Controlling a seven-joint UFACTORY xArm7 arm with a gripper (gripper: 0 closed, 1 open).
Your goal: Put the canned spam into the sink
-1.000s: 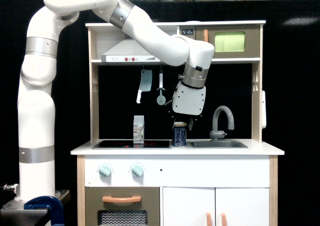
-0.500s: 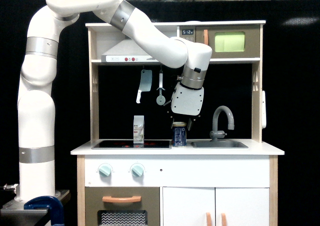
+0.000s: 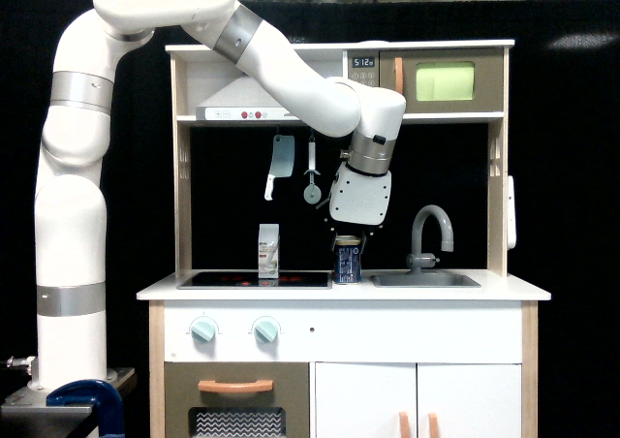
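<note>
On the toy kitchen's white surface, the canned spam stands upright right under the gripper; I cannot tell if its jaws hold it.

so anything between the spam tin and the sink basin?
Nothing. In the exterior view the canned spam stands on the counter just left of the sink, with only a short bare strip of counter between.

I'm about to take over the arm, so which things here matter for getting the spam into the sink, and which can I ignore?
Part of the job:
- canned spam, standing on the counter between stovetop and sink
- sink, with its grey faucet
- gripper, directly above the tin

Just lying about:
- white carton on the stovetop
- toy cleaver and the utensil hanging beside it
- oven knobs
</note>
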